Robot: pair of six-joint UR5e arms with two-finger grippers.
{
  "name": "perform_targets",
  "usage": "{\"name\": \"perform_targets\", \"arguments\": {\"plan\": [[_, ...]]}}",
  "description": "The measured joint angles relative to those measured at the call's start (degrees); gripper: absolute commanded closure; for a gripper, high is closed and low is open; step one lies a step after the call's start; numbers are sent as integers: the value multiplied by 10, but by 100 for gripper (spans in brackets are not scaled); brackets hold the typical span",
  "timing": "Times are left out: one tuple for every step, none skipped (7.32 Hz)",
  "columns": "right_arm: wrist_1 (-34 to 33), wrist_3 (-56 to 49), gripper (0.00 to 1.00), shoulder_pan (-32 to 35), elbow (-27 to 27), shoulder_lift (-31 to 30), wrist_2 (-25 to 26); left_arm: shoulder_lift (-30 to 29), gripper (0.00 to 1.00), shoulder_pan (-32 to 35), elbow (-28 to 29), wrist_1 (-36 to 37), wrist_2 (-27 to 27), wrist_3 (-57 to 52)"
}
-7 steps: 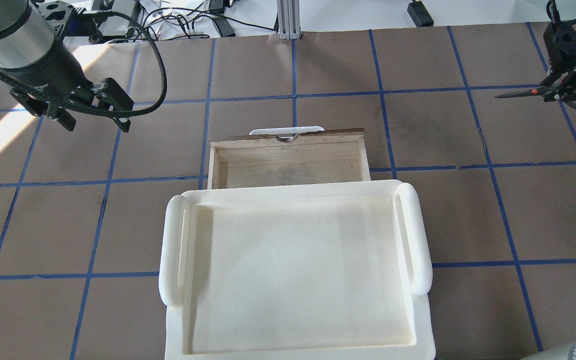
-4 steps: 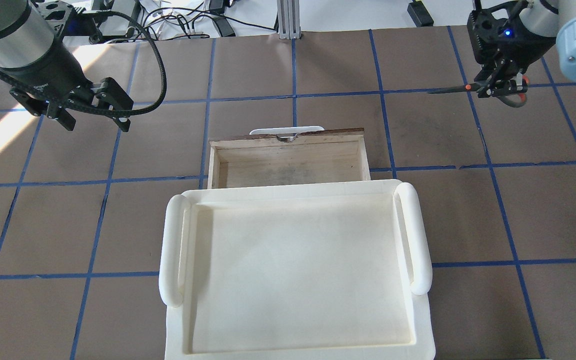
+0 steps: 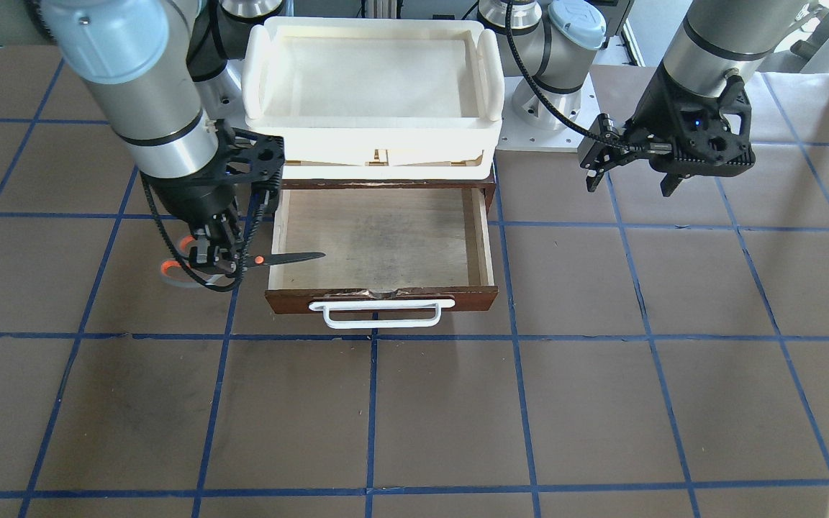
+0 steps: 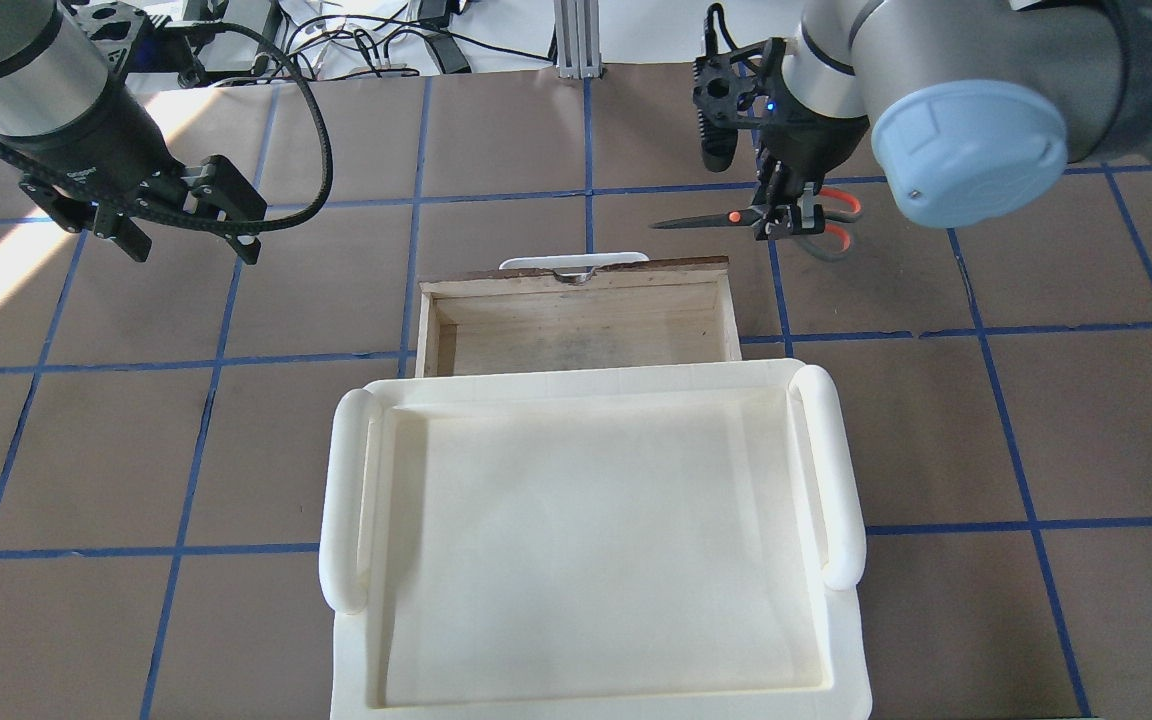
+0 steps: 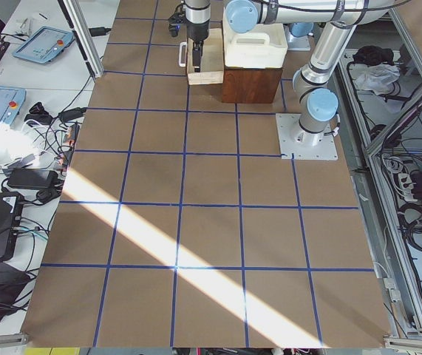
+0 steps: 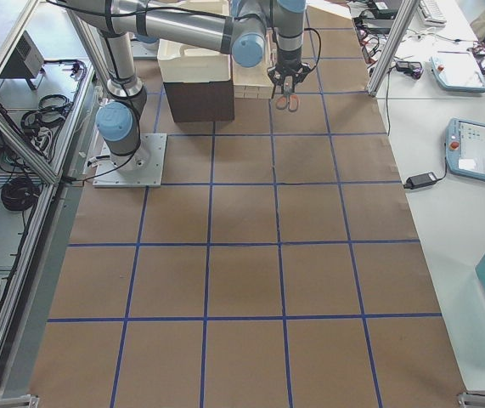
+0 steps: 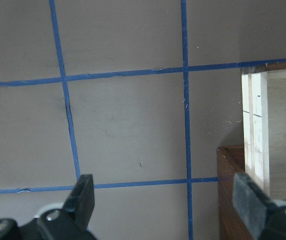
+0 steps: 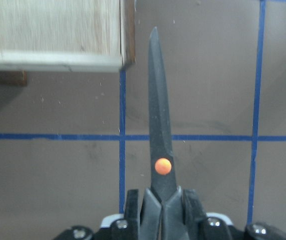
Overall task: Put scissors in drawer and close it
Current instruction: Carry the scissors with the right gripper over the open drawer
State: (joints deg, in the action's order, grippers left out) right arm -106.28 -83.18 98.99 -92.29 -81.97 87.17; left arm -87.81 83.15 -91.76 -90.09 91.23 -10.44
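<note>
The drawer (image 4: pixel 576 335) stands pulled open and bare inside, with its dark front and white bar handle (image 3: pixel 380 314) facing away from me. My right gripper (image 4: pixel 784 215) is shut on the scissors (image 4: pixel 726 217) near the pivot and holds them level above the table. The orange-red loop handles trail behind it. The blades point toward the drawer's front right corner; the wrist view shows the scissors (image 8: pixel 159 125) beside that corner. In the front view the scissors (image 3: pixel 278 259) have their tip over the drawer's open inside. My left gripper (image 4: pixel 191 240) is open and empty, left of the drawer.
A white plastic tray (image 4: pixel 346 500) with two rounded handles sits on top of the cabinet above the drawer. The table is brown with a blue tape grid. Cables and an aluminium post lie beyond the far edge.
My right arm has carried the scissors leftward from the table's far right edge to just off the drawer's front right corner. The left arm has not moved.
</note>
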Motion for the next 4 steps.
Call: {"name": "perform_targets", "arguments": {"plan": [[-5, 39, 100, 39, 1, 5, 0, 0, 0, 0, 0, 0, 0, 0], [-11, 66, 100, 63, 2, 11, 0, 0, 0, 0, 0, 0, 0, 1], [-17, 91, 100, 81, 3, 18, 1, 0, 0, 0, 0, 0, 0, 1], [-23, 113, 100, 103, 3, 26, 6, 0, 0, 0, 0, 0, 0, 0]]}}
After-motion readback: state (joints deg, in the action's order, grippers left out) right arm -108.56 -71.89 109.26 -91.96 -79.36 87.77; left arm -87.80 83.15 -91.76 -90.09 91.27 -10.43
